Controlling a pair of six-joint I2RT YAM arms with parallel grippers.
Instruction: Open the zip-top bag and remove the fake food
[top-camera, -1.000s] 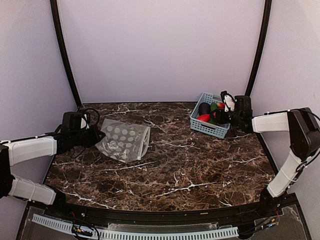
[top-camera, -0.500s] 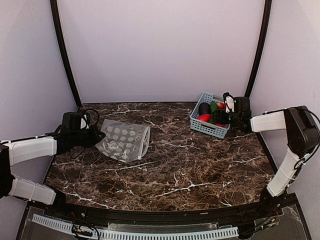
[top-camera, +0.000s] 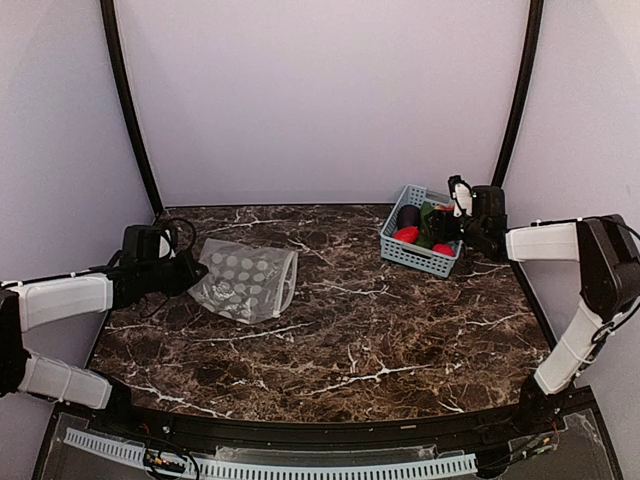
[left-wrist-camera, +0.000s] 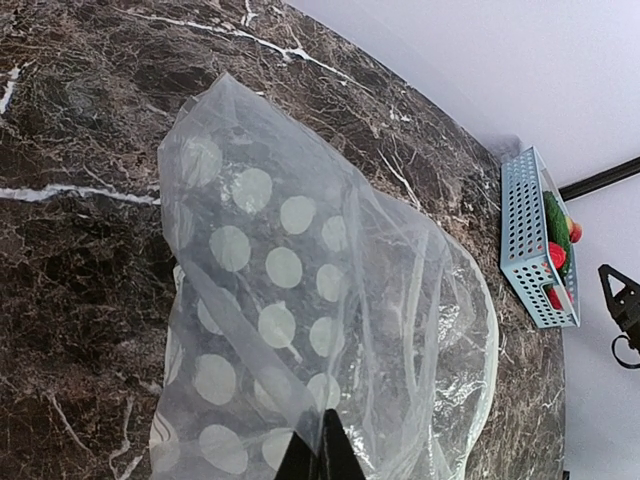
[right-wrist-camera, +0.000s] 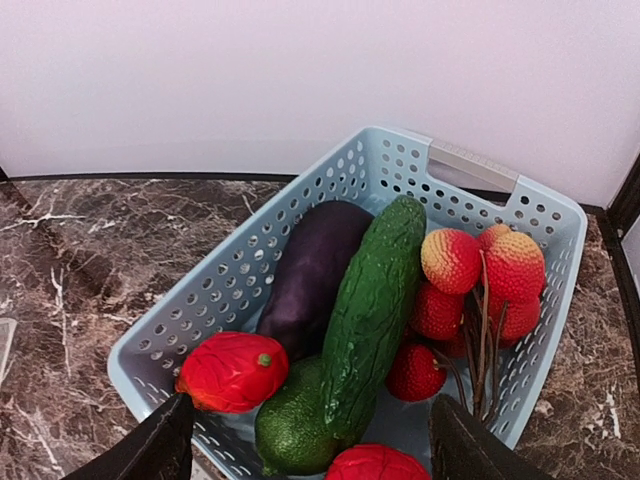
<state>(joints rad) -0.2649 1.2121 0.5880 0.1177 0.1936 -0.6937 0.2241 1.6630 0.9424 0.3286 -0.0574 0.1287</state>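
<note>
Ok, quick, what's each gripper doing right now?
Left gripper: closed, pinching the edge of the bag.
Right gripper: open, empty, over the basket.

Dark brown marble table (top-camera: 340, 345), white veins running all over it. Up at two o'clock, a light-blue basket (top-camera: 417, 258), walls punched with rows of small holes. Sits askew near the back-right corner, well apart from the table's middle. Close up from the right wrist: rounded rim, slot handle (right-wrist-camera: 472, 166) at the far end wall. Behind everything, a plain pale lilac wall (top-camera: 320, 100). Black curved pole (top-camera: 128, 110) rising at eleven o'clock, second black pole (top-camera: 517, 100) at one o'clock. Down at six o'clock, a white slotted strip (top-camera: 300, 468) along the near edge, just below the table's black rim.
</note>
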